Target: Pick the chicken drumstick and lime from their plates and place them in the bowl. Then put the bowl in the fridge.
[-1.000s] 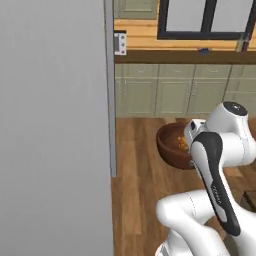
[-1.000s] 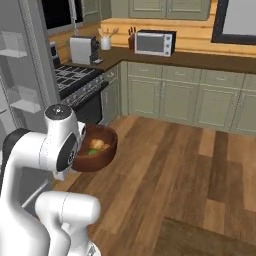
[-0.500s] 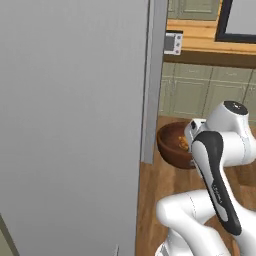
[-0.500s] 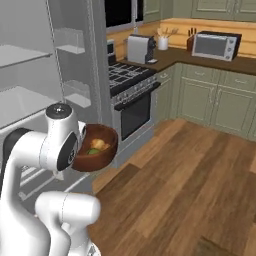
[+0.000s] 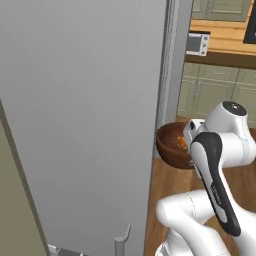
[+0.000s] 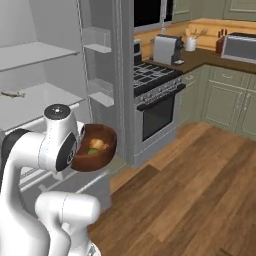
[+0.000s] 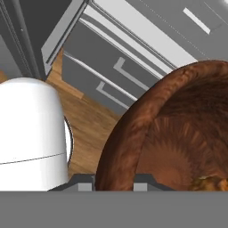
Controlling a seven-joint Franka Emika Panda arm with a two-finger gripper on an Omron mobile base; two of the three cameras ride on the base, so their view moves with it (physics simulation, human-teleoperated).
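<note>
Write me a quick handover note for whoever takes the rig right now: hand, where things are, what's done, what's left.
Hand: shut on the rim of the bowl, carried in the air.
Bowl: drumstick and lime inside.
Fridge: door open, shelves bare apart from one small item.
Done: both foods in the bowl, bowl brought up to the fridge.
Left: set the bowl on a shelf and let go.

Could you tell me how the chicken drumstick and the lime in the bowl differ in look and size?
The chicken drumstick is golden-brown and lumpy; the lime is green and smooth. The drumstick looks larger, while the lime is smaller and sits lower, partly hidden by the rim. Both lie inside the dark wooden bowl, which the arm holds up in front of the open fridge.
</note>
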